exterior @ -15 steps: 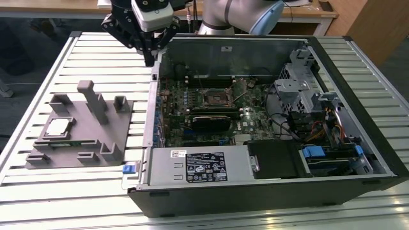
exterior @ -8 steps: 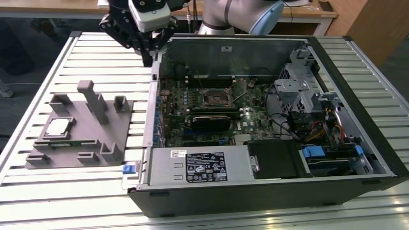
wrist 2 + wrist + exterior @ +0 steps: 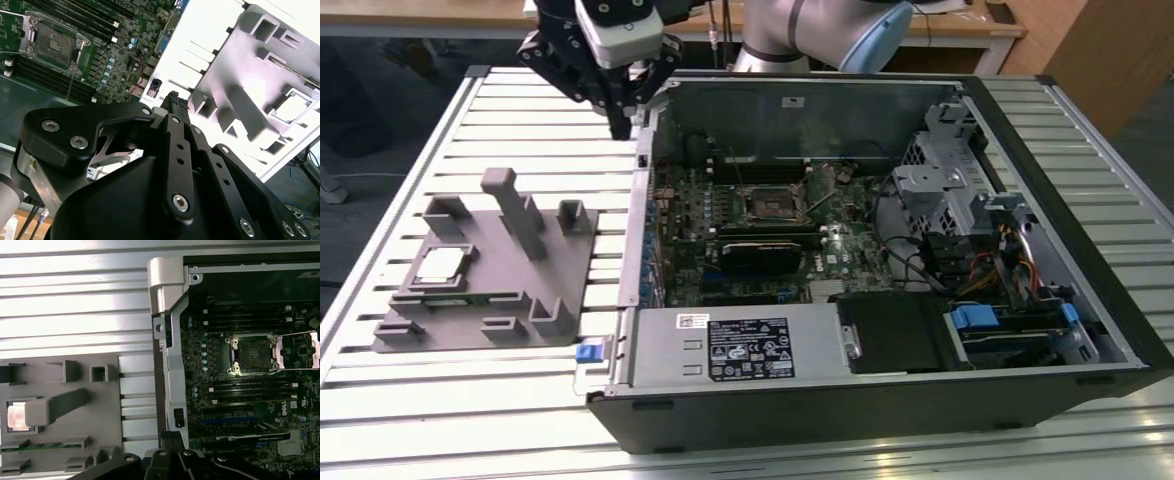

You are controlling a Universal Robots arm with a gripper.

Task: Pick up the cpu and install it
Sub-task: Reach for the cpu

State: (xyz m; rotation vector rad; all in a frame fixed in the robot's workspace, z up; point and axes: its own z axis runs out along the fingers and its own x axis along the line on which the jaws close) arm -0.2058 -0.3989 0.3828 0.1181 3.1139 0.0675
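The cpu (image 3: 440, 265), a small pale silvery square, lies in a recess of the grey fixture (image 3: 507, 285) on the exterior view's left. It shows as well in the first wrist view (image 3: 17, 417) and the second wrist view (image 3: 292, 106). My gripper (image 3: 620, 122) hangs above the slatted table, beside the far corner of the open computer case and well away from the cpu. Its fingers (image 3: 174, 101) are pressed together with nothing between them. The open motherboard socket (image 3: 767, 205) sits inside the case, with its metal frame lifted (image 3: 250, 355).
The open computer case (image 3: 854, 400) takes up the exterior view's right, with its wall (image 3: 167, 315) close to the gripper. A tall grey post stands up from the fixture. A drive cage and cables (image 3: 987, 240) fill the case's right side.
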